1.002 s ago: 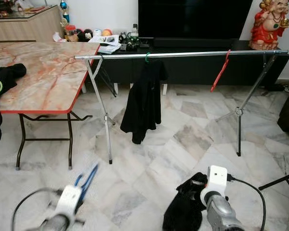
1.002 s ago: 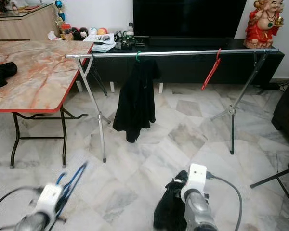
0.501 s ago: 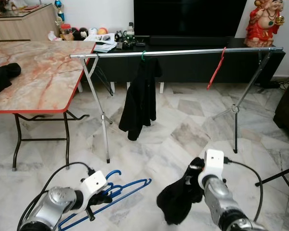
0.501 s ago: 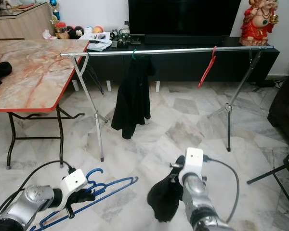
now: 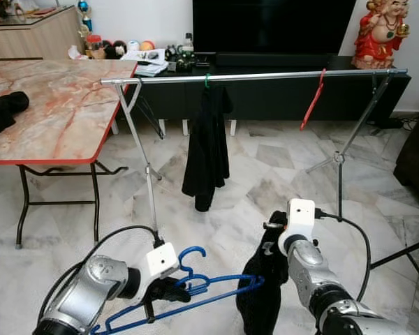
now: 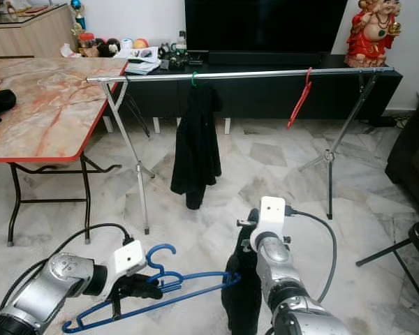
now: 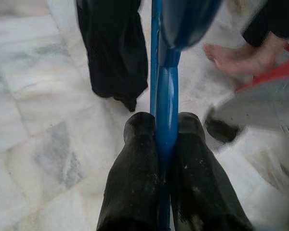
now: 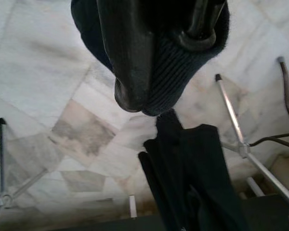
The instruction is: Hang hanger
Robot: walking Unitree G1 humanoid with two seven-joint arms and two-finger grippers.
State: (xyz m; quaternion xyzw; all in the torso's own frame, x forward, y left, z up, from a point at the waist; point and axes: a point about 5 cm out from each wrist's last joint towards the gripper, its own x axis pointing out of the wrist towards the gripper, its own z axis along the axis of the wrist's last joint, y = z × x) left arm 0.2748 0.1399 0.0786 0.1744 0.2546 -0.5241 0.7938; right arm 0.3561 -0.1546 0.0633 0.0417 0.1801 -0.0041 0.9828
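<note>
My left gripper (image 5: 169,289) is shut on a blue hanger (image 5: 195,296), which it holds low over the floor, upright with the hook up. In the left wrist view both fingers (image 7: 139,159) squeeze the blue hanger (image 7: 166,82). My right gripper (image 5: 271,241) is shut on a black garment (image 5: 262,296) that hangs down beside the hanger's right tip. The right wrist view has the fingers (image 8: 127,53) clamped on dark knit fabric (image 8: 178,72). Ahead stands a metal drying rail (image 5: 265,76). It carries a black garment (image 5: 207,146) on a green hook and a bare red hanger (image 5: 312,103).
A marble-topped folding table (image 5: 63,105) with dark clothes (image 5: 3,112) stands at the left. Behind the rail is a black TV console (image 5: 279,98) with a red statue (image 5: 377,31). A dark sofa edge (image 5: 415,157) and a thin stand leg (image 5: 405,251) are at the right.
Both arms have come up and forward. The blue hanger has turned from edge-on to broadside, and its tip is now close to the black garment in my right gripper. The camera shifted a little.
</note>
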